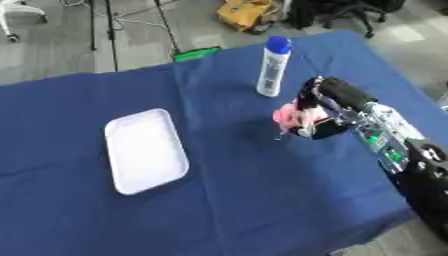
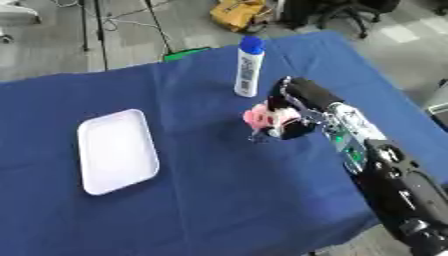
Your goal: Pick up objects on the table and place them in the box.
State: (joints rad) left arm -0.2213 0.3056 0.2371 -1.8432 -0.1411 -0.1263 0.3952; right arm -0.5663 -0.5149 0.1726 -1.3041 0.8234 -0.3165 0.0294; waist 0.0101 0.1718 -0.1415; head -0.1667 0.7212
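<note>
My right hand [image 1: 317, 117] comes in from the right and hangs over the blue table, fingers curled round a small pink object [image 1: 287, 115]. Its shadow falls on the cloth just left of it. A white bottle with a blue cap [image 1: 273, 66] stands upright behind the hand, a little way off. A shallow white tray [image 1: 144, 150] lies on the left part of the table and holds nothing. My left hand shows in neither view.
The blue cloth [image 1: 262, 200] covers the whole table; its right edge runs under my right arm. Beyond the far edge are grey floor, stand legs, a yellow bag [image 1: 247, 14] and an office chair.
</note>
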